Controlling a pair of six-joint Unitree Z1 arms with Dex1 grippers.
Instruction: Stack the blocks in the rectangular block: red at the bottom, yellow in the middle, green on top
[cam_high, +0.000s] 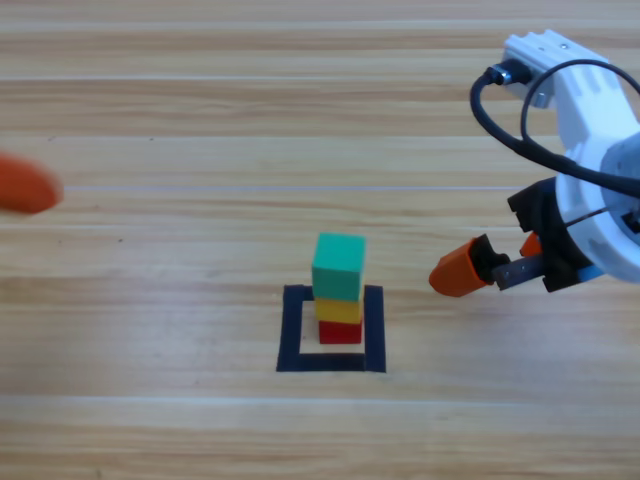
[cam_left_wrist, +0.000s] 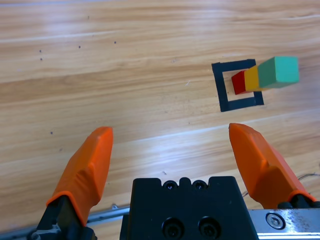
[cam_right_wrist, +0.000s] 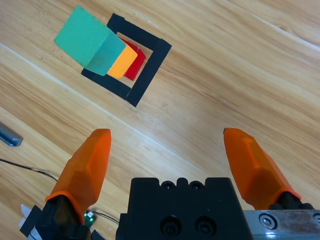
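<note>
Looking down on the wooden table (cam_high: 150, 100), we see three small blocks piled up in one tower. The red block (cam_high: 340, 332) is at the bottom. The yellow block (cam_high: 339, 310) sits on it, and the green block (cam_high: 338, 266) is on top of the yellow one. The tower stands inside the black tape square (cam_high: 291, 330), toward the back of it, with bare wood showing around the red block.

We see the right claw (cam_high: 500, 262) to the right of the tower, near it but not touching it. Its two orange jaws are spread wide apart and nothing is between them. From its own camera, the right claw (cam_right_wrist: 167, 150) looks at the tower from the side, and the green block (cam_right_wrist: 87, 42) leans toward us, with the yellow block (cam_right_wrist: 122, 62) and red block (cam_right_wrist: 135, 65) peeking out behind it.

At the far left edge we see only an orange blob, so we think that is the tip of the left claw (cam_high: 25, 185), well apart from the tower. Its own camera shows the left claw (cam_left_wrist: 170, 145) with jaws spread wide and holding nothing. Far off in that view stands the tower in the tape square (cam_left_wrist: 219, 90).
</note>
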